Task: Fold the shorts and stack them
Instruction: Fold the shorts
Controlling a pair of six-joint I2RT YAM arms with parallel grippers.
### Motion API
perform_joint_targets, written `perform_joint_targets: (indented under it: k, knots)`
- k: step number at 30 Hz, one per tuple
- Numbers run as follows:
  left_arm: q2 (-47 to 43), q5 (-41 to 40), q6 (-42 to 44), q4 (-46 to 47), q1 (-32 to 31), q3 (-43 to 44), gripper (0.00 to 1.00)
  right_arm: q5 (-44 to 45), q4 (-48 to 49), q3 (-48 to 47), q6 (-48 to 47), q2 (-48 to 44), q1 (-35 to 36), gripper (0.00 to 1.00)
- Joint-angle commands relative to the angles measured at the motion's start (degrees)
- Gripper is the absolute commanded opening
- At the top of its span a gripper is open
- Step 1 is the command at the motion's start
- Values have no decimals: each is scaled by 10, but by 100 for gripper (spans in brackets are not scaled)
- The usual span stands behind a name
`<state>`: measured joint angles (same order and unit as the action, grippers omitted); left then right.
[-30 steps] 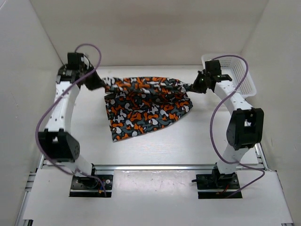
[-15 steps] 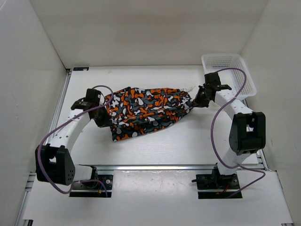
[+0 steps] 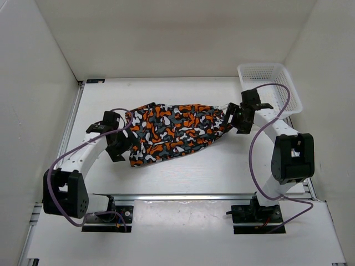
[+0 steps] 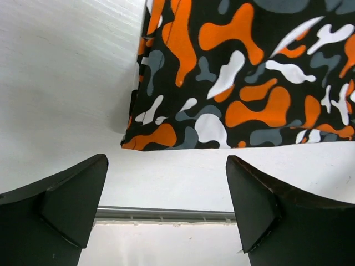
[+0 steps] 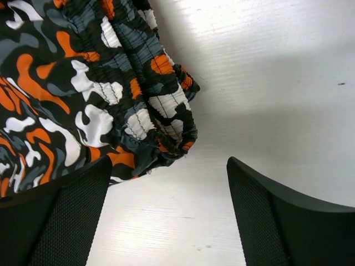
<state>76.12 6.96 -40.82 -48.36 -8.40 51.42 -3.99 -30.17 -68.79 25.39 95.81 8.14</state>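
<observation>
The shorts [image 3: 177,130], printed in orange, black, grey and white blotches, lie folded on the white table between the two arms. My left gripper [image 3: 123,145] is open at their left end, nothing between its fingers. In the left wrist view a cloth corner [image 4: 166,136] lies just beyond the left gripper [image 4: 166,208]. My right gripper [image 3: 236,121] is open at the right end. In the right wrist view the gathered waistband [image 5: 161,130] rests just past the empty right gripper [image 5: 166,213].
A white mesh basket [image 3: 270,86] stands at the back right corner of the table. White walls close in the left, back and right sides. A metal rail [image 3: 183,196] runs along the table's near edge.
Both grippers have opened and let go of the shorts. The cloth, hanging stretched a second ago, came down toward the front and now lies flat on the table.
</observation>
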Motion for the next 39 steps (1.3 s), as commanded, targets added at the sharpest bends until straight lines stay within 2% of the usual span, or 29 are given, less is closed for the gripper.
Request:
perform_joint_targets:
  k: [1, 5, 9, 12, 17, 19, 20, 21, 22, 23, 26, 32, 33, 35, 36, 37, 38, 39]
  knots:
    - [-20, 2, 2, 8, 5, 15, 98, 6, 2, 3, -3, -21, -3, 89]
    - [46, -25, 14, 21, 11, 47, 87, -34, 23, 3, 7, 9, -8, 89]
    - [114, -25, 21, 34, 23, 84, 87, -71, 44, -14, 26, 49, -8, 89]
    - [162, -20, 27, 41, 23, 92, 87, -78, 65, -14, 37, 62, -3, 85]
    - [211, -19, 32, 60, 23, 98, 74, -58, 73, -9, 42, 74, 21, 58]
    - [234, -19, 37, 60, 29, 98, 46, -46, 73, 3, 48, 74, 35, 47]
    - [241, -19, 43, 60, 29, 103, 31, -39, 73, 3, 48, 68, 35, 33]
    - [241, -19, 43, 60, 29, 103, 15, -32, 67, 12, 55, 62, 40, 26]
    - [241, -19, 43, 60, 35, 103, 10, -19, 67, 19, 55, 48, 40, 21]
    - [241, -19, 43, 60, 35, 103, 10, -13, 61, 37, 62, 40, 40, 12]
    - [219, -25, 43, 60, 40, 87, 10, 1, 44, 69, 67, 1, 40, 3]
    - [147, -13, 49, 60, 53, 33, 10, 7, 11, 193, 67, -117, 45, 1]
    - [137, -7, 54, 60, 53, 18, 10, 0, 3, 211, 67, -148, 45, 15]
    - [125, 6, 64, 60, 53, 12, 28, 0, -4, 251, 67, -179, 45, 51]
    - [118, 6, 72, 60, 53, 12, 40, 0, -10, 261, 67, -206, 45, 81]
    - [118, 12, 72, 60, 53, 12, 51, 0, -10, 267, 67, -218, 45, 88]
    - [112, 12, 72, 60, 53, 12, 66, 8, -16, 272, 67, -235, 45, 91]
    - [112, 12, 78, 60, 53, 12, 67, 8, -16, 272, 67, -241, 45, 93]
